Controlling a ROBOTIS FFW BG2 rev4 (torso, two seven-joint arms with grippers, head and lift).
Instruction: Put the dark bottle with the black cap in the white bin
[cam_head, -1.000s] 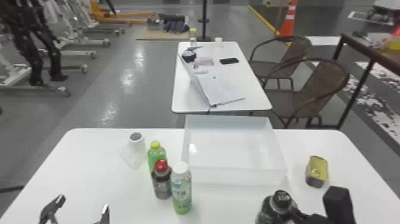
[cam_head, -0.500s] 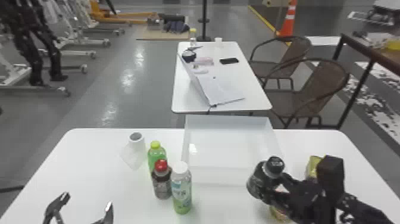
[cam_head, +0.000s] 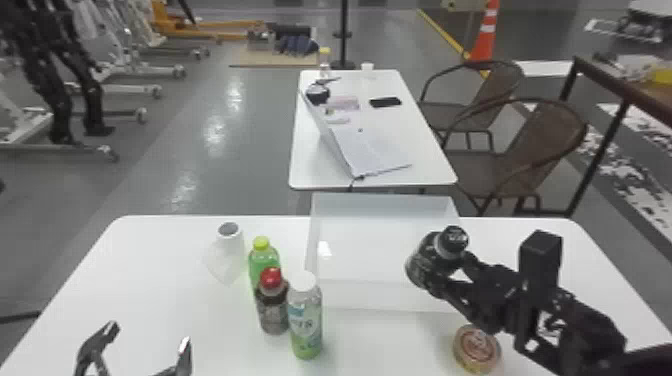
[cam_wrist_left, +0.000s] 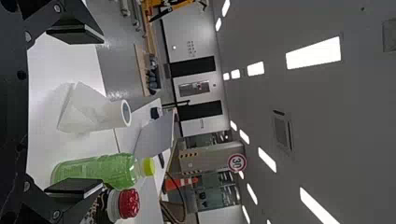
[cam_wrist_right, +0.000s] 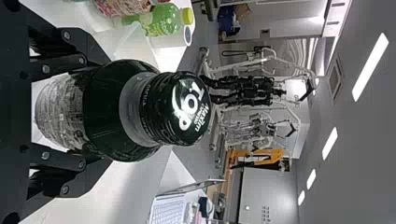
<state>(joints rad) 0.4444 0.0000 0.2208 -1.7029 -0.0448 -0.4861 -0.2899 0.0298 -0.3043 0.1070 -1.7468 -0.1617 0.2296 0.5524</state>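
From where I stand, at the left the left end effector (cam_head: 149, 336) hangs over the white desk (cam_head: 150, 280), its black fingers wide apart with nothing between them. Towards the desk's far edge stands a matte paper roll (cam_head: 231, 242), a loose sheet curling off it. Just beside it come a clear-walled green bottle (cam_head: 262, 260) with a ribbed yellow cap, then a dark drink with a glossy red cap (cam_head: 272, 307) and a patterned wrapper, then a white-capped bottle (cam_head: 306, 325) with bold print on a white-and-green label.

The smooth, pale-walled white bin (cam_head: 380, 295) sits against the middle of the far edge. At its right side, raised and tilted, is the dark bottle (cam_head: 425, 267): glossy shoulders, crinkly see-through lower wrap, big white lettering across its black cap (cam_head: 454, 237). The right end effector (cam_head: 452, 276) has its fingers closed around it. Nearer me, below that arm, lies a round tin (cam_head: 476, 349) with a printed lid.
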